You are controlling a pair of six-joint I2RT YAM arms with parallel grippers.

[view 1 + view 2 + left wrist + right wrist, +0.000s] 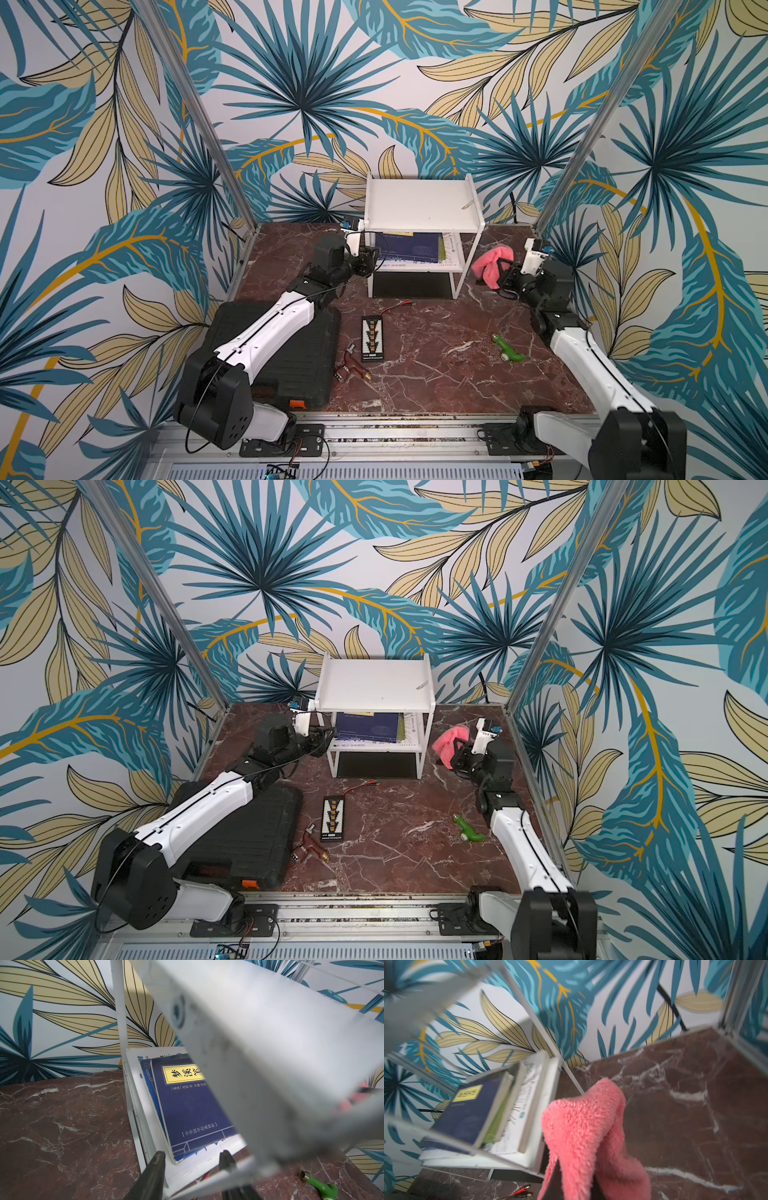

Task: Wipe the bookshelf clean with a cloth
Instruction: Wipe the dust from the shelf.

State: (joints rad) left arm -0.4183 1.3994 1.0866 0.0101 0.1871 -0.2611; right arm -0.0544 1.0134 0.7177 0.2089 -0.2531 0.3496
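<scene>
Wiping not begun; the cloth (pixel 490 266) is gripped.
Right gripper (pixel 503 272) clamps it beside the bookshelf (pixel 419 203), by the right legs; left gripper (pixel 371 258), jaws half-apart at its left leg, grip unclear. Next: lift cloth onto top.

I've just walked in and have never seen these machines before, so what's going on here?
A robot is at a small white bookshelf. The right gripper is shut on a pink cloth, held beside the shelf, not on its top board. The left gripper is at the shelf's other front corner, jaws apart; whether it grips is unclear.
</scene>
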